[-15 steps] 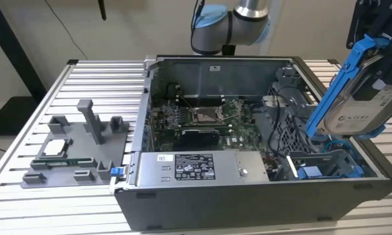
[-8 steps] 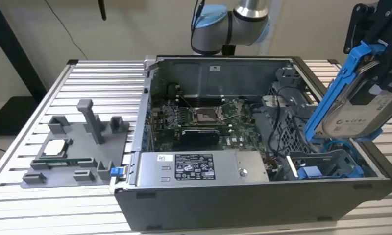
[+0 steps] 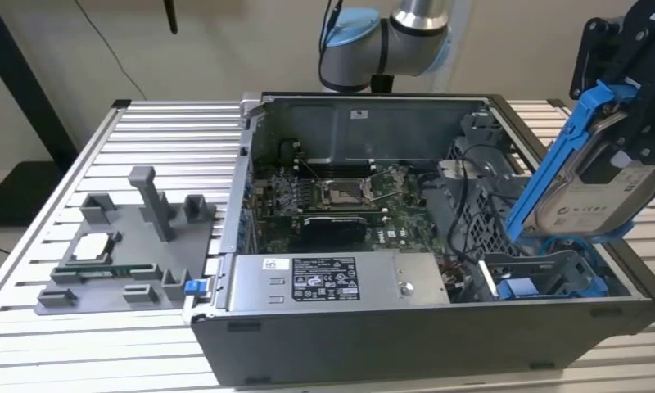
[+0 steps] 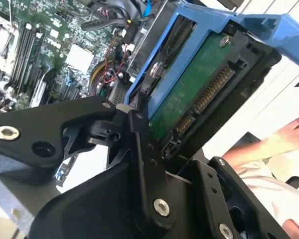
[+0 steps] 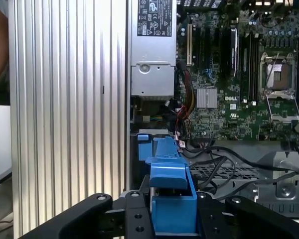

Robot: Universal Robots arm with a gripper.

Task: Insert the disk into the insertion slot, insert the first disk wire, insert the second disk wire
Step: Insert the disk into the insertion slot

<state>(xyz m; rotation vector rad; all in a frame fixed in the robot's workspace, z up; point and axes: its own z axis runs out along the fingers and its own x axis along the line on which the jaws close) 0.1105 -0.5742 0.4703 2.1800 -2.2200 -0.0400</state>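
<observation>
Exterior view first: the gripper (image 3: 625, 151) hangs over the exterior view's right end of the open computer case (image 3: 415, 344), jaws clamped on the disk (image 3: 579, 201). The disk hangs about upright in its blue carrier, lower end just above the insertion slot (image 3: 546, 277) and not yet in the rails. The power-supply box (image 3: 339, 278) sits just beside the slot. The motherboard (image 3: 339, 196) is further back, and a grey fixture tray (image 3: 131, 246) lies well apart on the bench (image 3: 164, 123).

Second wrist view: we're looking at the disk's green circuit board and connector, with the jaws tight on the carrier's edges. A person's arm (image 4: 284, 142) is off beyond the case.

First wrist view: the blue carrier end sits between the jaws, and black cables (image 5: 229, 157) snake close to the bay.

The risks, as I read it: with a small misalignment the lower corner could catch the bay's rim or a blue tab and jam. Being held at one end, the disk could also pivot in the grip. Those loose cables are the thing in the way, and one could get pinched under the carrier. That arm is another thing to watch.
</observation>
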